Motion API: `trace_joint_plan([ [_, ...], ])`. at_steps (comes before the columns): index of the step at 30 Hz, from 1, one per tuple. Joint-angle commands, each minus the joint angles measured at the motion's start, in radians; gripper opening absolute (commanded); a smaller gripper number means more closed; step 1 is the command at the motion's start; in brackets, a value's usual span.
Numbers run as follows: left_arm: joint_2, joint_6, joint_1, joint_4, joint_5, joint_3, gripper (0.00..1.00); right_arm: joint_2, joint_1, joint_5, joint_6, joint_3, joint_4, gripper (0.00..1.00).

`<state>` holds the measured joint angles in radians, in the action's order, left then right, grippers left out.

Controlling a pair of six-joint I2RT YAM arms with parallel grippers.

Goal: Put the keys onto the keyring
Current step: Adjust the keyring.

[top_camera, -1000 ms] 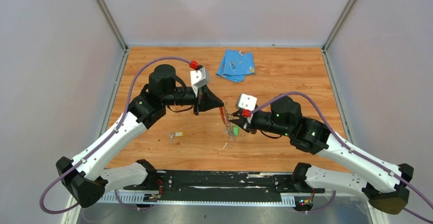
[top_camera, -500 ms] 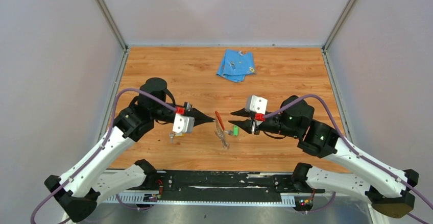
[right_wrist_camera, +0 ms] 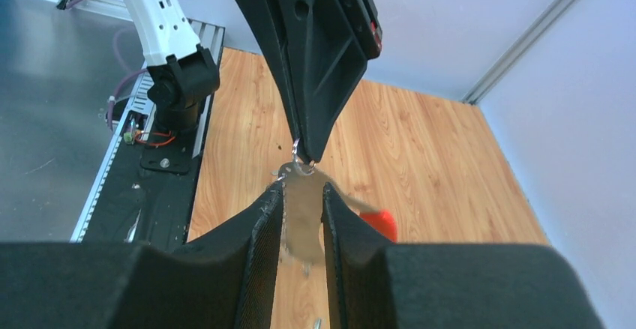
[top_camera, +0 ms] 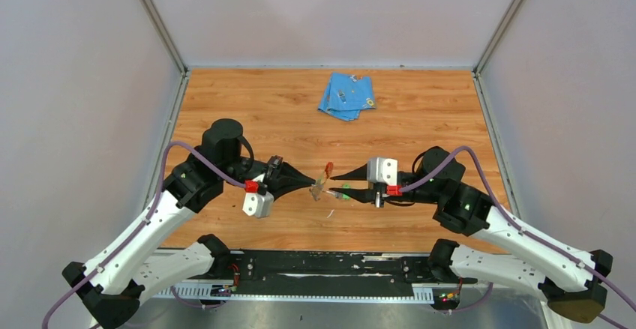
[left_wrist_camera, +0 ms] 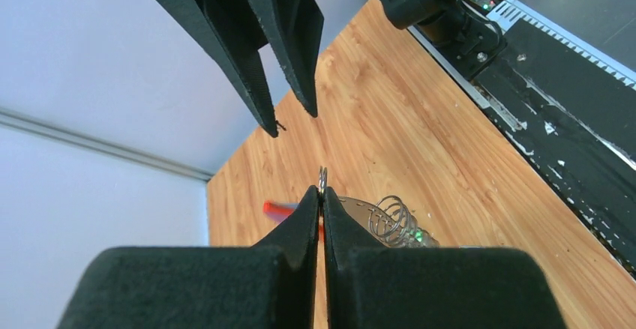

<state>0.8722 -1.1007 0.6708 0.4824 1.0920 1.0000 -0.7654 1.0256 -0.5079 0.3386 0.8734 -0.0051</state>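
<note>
Finds the left fingers [left_wrist_camera: 301, 220] fully closed, pinching the small ring of the keyring [top_camera: 322, 180]. Places the keyring over the near middle of the bench [top_camera: 420, 119], between both arms, red strip at its far end. Notes the right fingers [right_wrist_camera: 264, 231] partly parted short of its plate; not gripping anything. Logs green key [top_camera: 346, 192] beside them.
</note>
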Motion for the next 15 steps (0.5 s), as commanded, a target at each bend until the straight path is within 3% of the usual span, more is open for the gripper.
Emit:
trace_joint_plan([
  [1, -0.003, -0.018, 0.017, -0.002, 0.075, 0.037, 0.0, -0.005, 0.002, -0.039, 0.03, -0.014, 0.094, 0.28],
  [4, 0.005, 0.054, 0.022, -0.038, 0.079, 0.051, 0.0, -0.017, 0.002, -0.062, 0.031, -0.014, 0.104, 0.28],
  [10, -0.002, 0.466, 0.023, -0.402, 0.057, -0.006, 0.0, -0.022, 0.002, -0.081, 0.024, -0.017, 0.112, 0.28],
  [15, 0.015, 0.531, 0.023, -0.418, 0.066, 0.005, 0.0, -0.011, 0.002, -0.037, 0.016, -0.026, 0.14, 0.28],
])
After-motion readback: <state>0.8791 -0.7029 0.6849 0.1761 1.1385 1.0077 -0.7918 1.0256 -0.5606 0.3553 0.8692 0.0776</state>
